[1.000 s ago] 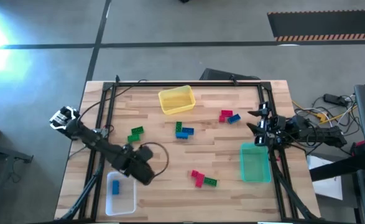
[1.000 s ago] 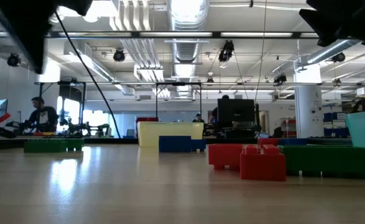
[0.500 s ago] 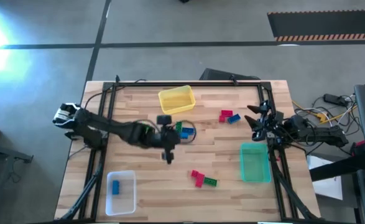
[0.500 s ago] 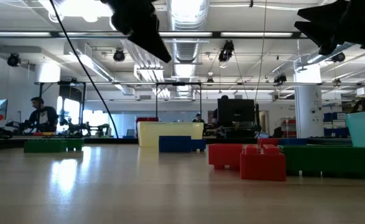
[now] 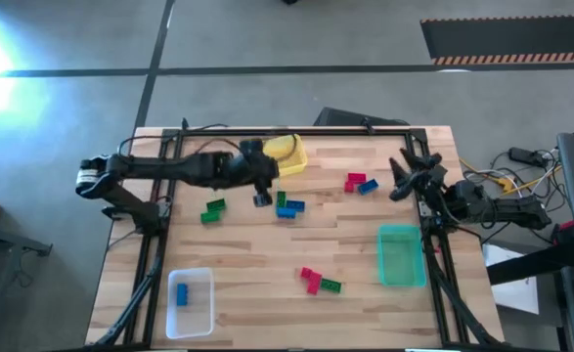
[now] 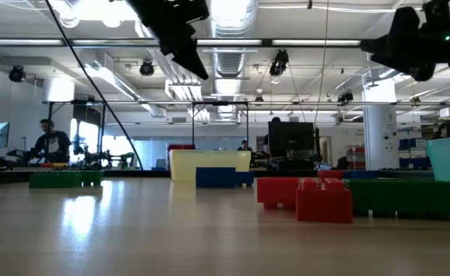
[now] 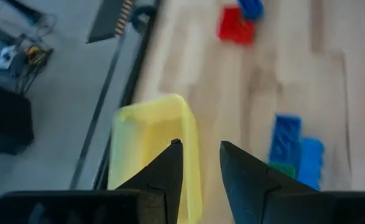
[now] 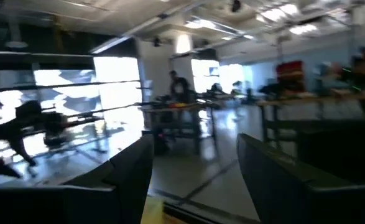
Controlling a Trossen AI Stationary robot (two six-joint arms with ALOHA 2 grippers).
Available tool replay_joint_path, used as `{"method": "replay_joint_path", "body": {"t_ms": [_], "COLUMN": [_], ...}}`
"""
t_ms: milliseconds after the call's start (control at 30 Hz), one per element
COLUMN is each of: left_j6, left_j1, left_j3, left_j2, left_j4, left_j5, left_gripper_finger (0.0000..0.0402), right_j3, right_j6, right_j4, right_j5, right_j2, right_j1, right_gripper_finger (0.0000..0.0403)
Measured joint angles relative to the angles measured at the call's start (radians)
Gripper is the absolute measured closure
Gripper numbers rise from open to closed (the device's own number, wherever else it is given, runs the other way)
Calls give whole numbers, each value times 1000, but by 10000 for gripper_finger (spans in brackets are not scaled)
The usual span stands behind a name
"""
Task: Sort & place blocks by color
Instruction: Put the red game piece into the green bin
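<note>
Blocks lie scattered beside the yellow bin, unsorted. Left gripper hangs by that bin, jaws parted narrowly around nothing, probably lining up a pick. Right gripper moves beyond the red block, jaws released.

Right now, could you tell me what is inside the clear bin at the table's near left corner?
One blue block lies inside the clear bin, toward its left side. The rest of its floor shows bare; nothing covers it, so no part is hidden.
</note>
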Motion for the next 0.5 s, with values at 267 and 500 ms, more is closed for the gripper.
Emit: {"method": "replay_joint_path", "body": {"t_ms": [267, 500], "left_j6": [-167, -174], "left_j1": [-11, -74], "left_j3": [-3, -110], "left_j2": [-70, -117], "left_j4": [21, 56], "left_j5": [9, 14], "left_gripper_finger": [313, 314], "right_j3": [1, 1], "right_j6": [144, 122], "right_j4": [-1, 66], "right_j5": [-106, -361], "right_j2": [23, 102], "right_j1": [0, 0], "right_gripper_finger": [184, 184]}}
